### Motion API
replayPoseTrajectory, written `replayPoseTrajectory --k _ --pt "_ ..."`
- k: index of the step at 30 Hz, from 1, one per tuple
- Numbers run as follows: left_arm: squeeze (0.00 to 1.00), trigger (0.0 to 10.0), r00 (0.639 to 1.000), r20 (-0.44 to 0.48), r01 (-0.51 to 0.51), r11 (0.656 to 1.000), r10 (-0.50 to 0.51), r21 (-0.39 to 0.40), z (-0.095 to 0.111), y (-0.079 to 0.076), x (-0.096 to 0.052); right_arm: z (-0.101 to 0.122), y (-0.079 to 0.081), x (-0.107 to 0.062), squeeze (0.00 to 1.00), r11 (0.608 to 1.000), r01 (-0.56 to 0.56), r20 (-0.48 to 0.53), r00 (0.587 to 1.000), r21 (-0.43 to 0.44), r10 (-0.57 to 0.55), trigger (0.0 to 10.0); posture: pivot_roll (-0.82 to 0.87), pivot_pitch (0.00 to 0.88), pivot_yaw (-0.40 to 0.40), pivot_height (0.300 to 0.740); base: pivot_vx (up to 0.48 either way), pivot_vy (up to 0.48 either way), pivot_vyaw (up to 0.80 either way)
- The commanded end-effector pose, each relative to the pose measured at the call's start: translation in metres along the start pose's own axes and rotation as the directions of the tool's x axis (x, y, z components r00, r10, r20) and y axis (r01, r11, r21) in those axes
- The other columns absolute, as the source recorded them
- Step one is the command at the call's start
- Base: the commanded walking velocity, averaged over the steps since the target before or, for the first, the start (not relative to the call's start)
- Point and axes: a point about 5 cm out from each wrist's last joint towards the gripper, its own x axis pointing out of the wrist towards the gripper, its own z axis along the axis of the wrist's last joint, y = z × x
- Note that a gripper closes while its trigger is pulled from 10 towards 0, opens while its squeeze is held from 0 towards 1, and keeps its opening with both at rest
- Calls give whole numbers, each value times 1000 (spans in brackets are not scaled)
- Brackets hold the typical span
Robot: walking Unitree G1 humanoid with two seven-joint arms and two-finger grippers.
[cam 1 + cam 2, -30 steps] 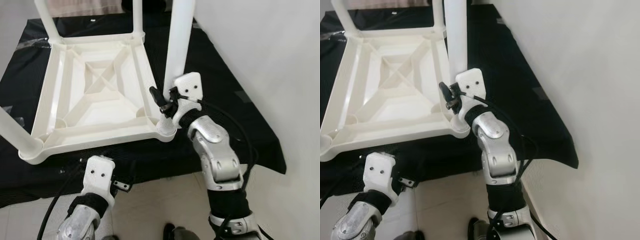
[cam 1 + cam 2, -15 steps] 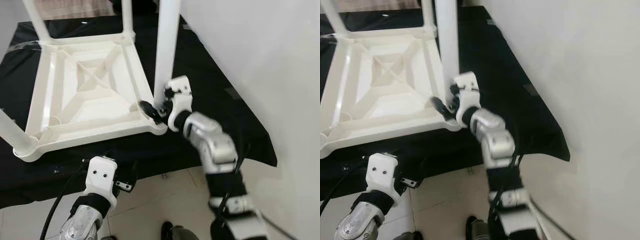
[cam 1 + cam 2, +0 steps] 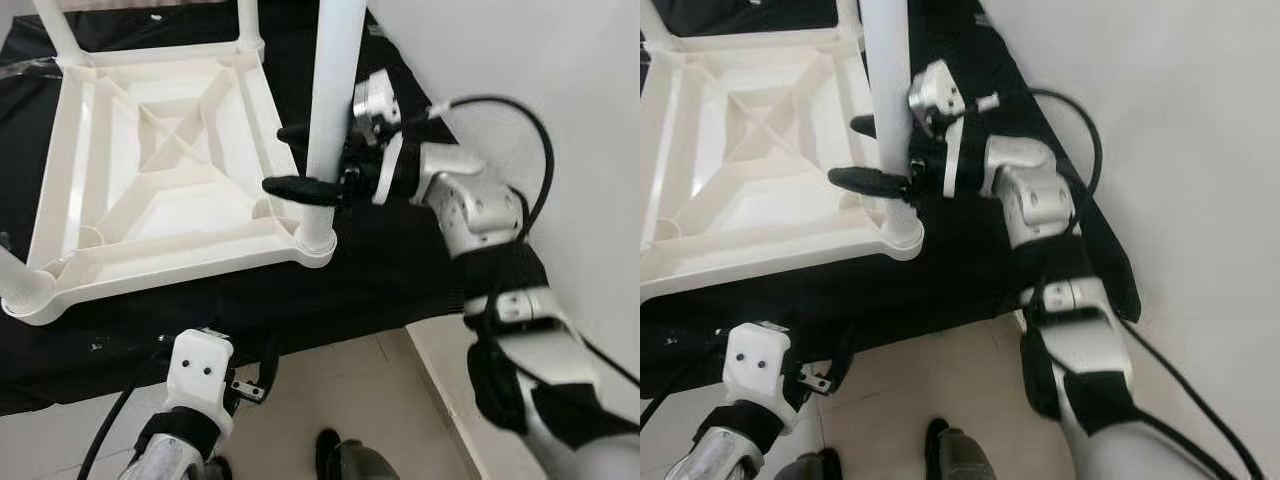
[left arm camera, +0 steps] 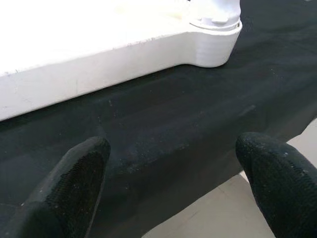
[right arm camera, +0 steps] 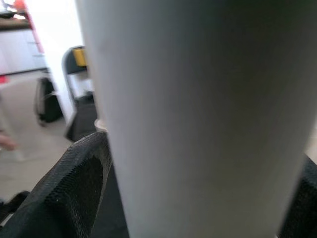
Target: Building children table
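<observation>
A white plastic children's table [image 3: 160,250] lies upside down on a black cloth [image 3: 400,270], its legs pointing up. My right gripper [image 3: 280,160] reaches in from the right at the near right leg [image 3: 335,80], a little above its socket. One black finger lies on each side of the leg and both press on it. In the right wrist view the leg [image 5: 198,114] fills the space between the fingers [image 5: 79,183]. My left gripper [image 4: 173,168] hangs low at the cloth's front edge, open and holding nothing, facing the table's near corner [image 4: 213,39].
A white wall [image 3: 560,80] runs close along the right side. Beige floor tiles [image 3: 330,390] lie in front of the cloth, with my foot [image 3: 345,460] on them. Other table legs [image 3: 250,20] stand at the far corners.
My right gripper has turned and risen from the leg's socket to straddle and grip the leg higher up. The camera has shifted; the left arm has barely moved.
</observation>
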Motion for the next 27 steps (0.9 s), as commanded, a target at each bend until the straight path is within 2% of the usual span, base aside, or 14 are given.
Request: replayPoseTrajectory --k 1,2,3,10,12,16,17,20,21,22,23,24,25,27 --pt "0 10000 999 -33 -1 1000 1 5 -3 -2 -5 5 -1 3 0 997 -78 27 997 -11 78 3843 107 328 -124 740 0 0 0" --pt "0 10000 999 -33 -1 1000 1 5 -3 -2 -5 5 -1 3 0 997 -78 27 997 -11 78 3843 107 328 -124 740 0 0 0" --pt "0 10000 999 -34 -1 1000 1 3 -2 -3 -6 6 -1 1 0 995 -103 19 995 -4 103 0 107 332 -127 740 0 0 0" --pt "0 10000 999 -36 -4 1000 4 -2 -2 -3 -7 6 -4 -8 0 987 -161 3 987 2 161 0 102 332 -128 740 0 0 0" --pt "0 10000 999 -35 -6 1000 6 -5 -2 -3 -5 6 -6 -19 0 990 -138 10 990 -8 138 0 89 320 -126 740 0 0 0" --pt "0 10000 999 -35 -6 1000 6 -6 -3 -3 -4 5 -6 -21 0 992 -125 14 992 -10 126 0 78 315 -126 740 0 0 0" --pt "0 10000 999 -32 -6 1000 6 -10 -4 -3 0 -9 -5 -30 0 998 65 -30 997 -17 -66 0 46 298 -133 740 0 0 0" --pt "0 10000 999 -31 -6 1000 6 -11 -4 -3 0 -12 -4 -32 0 995 101 -38 994 -16 -101 0 46 298 -133 740 0 0 0" --pt "0 10000 1000 -29 -6 1000 5 -12 -5 -3 1 -28 1 -29 0 965 260 -92 962 25 -257 0 32 285 -139 740 0 0 0" --pt "0 10000 1000 -29 -6 1000 5 -12 -5 -3 1 -28 1 -29 0 965 260 -92 962 25 -257 0 32 285 -139 740 0 0 0" --pt "0 10000 1000 -26 -6 1000 5 -12 -6 0 4 -58 16 -32 0 681 721 -196 655 -127 -730 0 13 268 -124 740 0 0 0" --pt "0 10000 1000 -25 -6 1000 6 -13 -6 1 5 -67 41 -30 0 557 820 -202 529 -130 -825 0 13 268 -124 740 0 0 0" --pt "0 10000 1000 -25 -6 1000 6 -13 -6 1 5 -67 41 -30 0 557 820 -202 529 -130 -825 0 13 268 -124 740 0 0 0" --pt "0 10000 1000 -23 -6 1000 5 -11 -8 3 9 -71 71 -21 0 472 869 -197 442 -149 -875 0 -3 256 -102 740 0 0 0"
